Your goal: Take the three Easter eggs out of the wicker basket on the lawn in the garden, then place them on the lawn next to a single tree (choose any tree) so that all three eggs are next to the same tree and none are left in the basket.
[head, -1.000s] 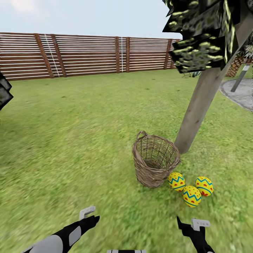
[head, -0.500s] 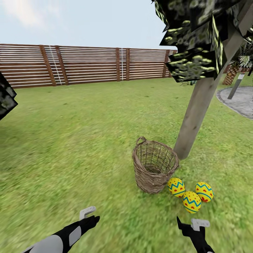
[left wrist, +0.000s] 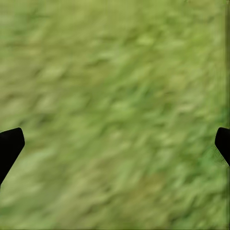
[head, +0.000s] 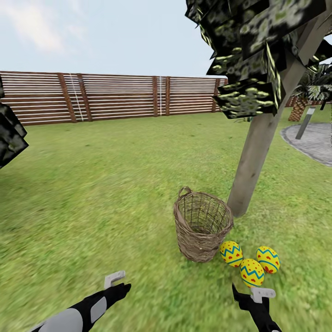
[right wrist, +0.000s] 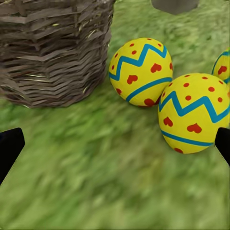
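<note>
Three yellow Easter eggs with blue zigzags and red hearts lie on the lawn (head: 92, 193): one (head: 231, 253) touching the wicker basket (head: 203, 226), one (head: 251, 272) nearest me, one (head: 268, 259) to the right. They rest near the foot of the leaning tree trunk (head: 258, 152). No egg shows inside the upright basket. The right wrist view has the basket (right wrist: 52, 48) and two eggs (right wrist: 141, 72) (right wrist: 194, 112) close ahead. My right gripper (head: 240, 294) (right wrist: 115, 143) is open and empty. My left gripper (head: 121, 289) (left wrist: 115, 143) hangs open over bare grass.
A brown slatted fence (head: 115, 94) closes the far side of the garden. A grey paved area (head: 313, 143) with a post (head: 304, 123) and a palm (head: 304, 99) lies at the right. Dark leaf clusters (head: 9, 133) hang at the left edge.
The head camera has tilted upward, so the basket, eggs and tree sit lower in the picture. Both arms have moved with the camera, and the eggs have kept their places.
</note>
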